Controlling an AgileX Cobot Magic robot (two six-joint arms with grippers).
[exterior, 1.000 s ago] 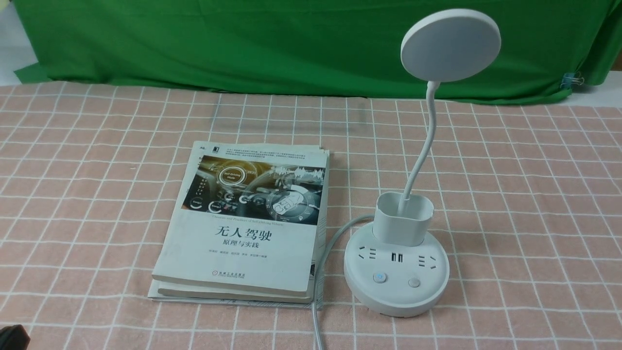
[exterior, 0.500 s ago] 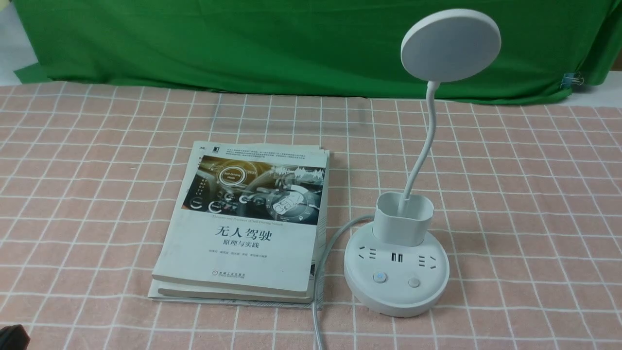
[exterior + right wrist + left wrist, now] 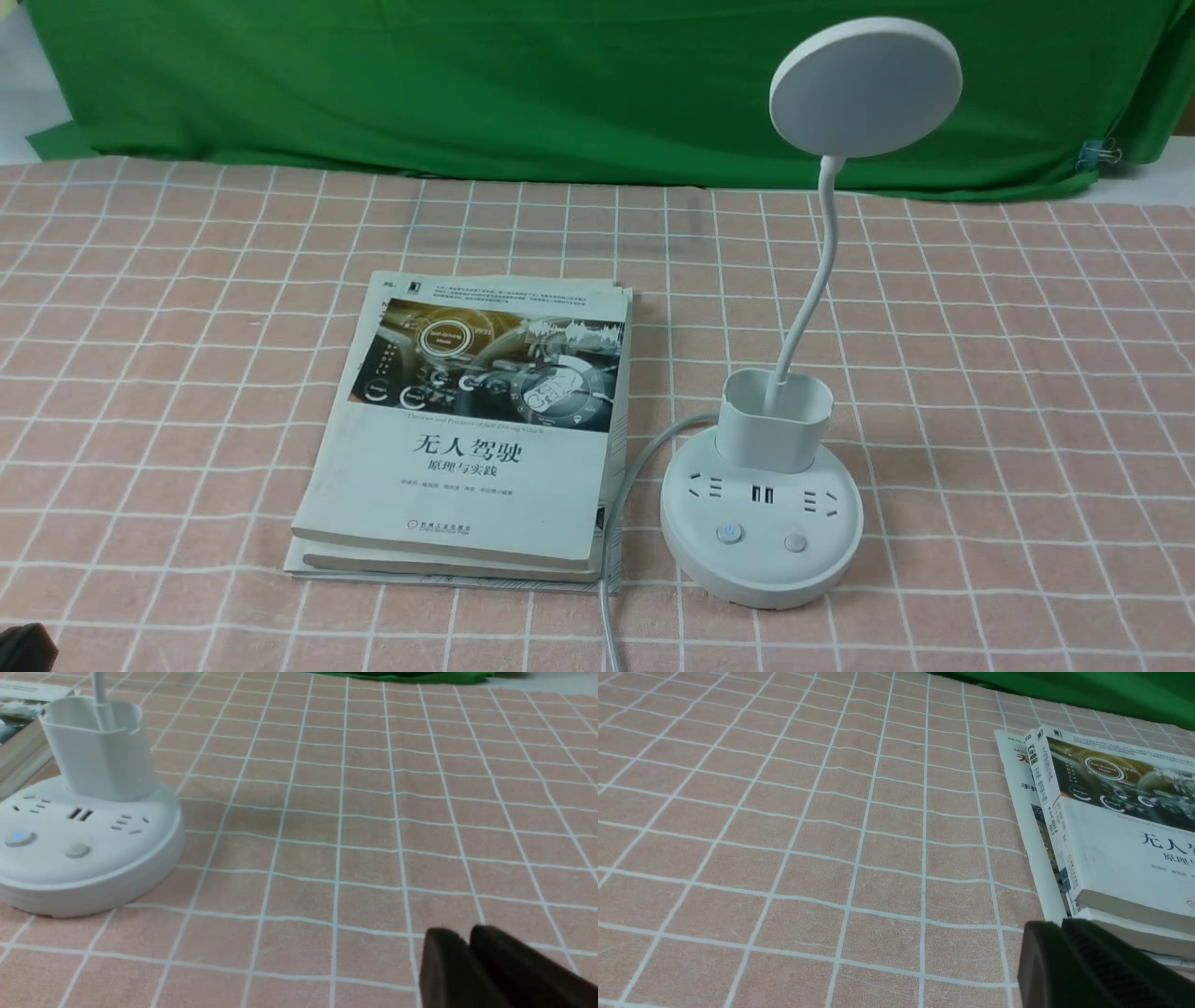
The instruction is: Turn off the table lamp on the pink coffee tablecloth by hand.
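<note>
Front view gives me the green backdrop cloth [image 3: 560, 84] hanging behind the pink coffee tablecloth [image 3: 980, 373], which covers the whole surface. My landmark is the table lamp [image 3: 761, 523]: it stands on the cloth right of centre, round base toward me, cup-shaped holder above the sockets, gooseneck rising to the disc head in front of the backdrop. Just left of the lamp lie the stacked books [image 3: 467, 439], and the lamp's white cord [image 3: 616, 523] runs between them and the base, off the near edge. On the base, the left button [image 3: 729, 533] shows a faint blue light; the other button sits beside it.

Left gripper [image 3: 1057, 947] sits left of the lamp, past the books, its fingers pressed together on nothing. Right gripper [image 3: 467, 952] sits low over the cloth, right of the lamp and well apart from it; its fingers appear nearly together and hold nothing, though I cannot tell exactly how far open they are.
</note>
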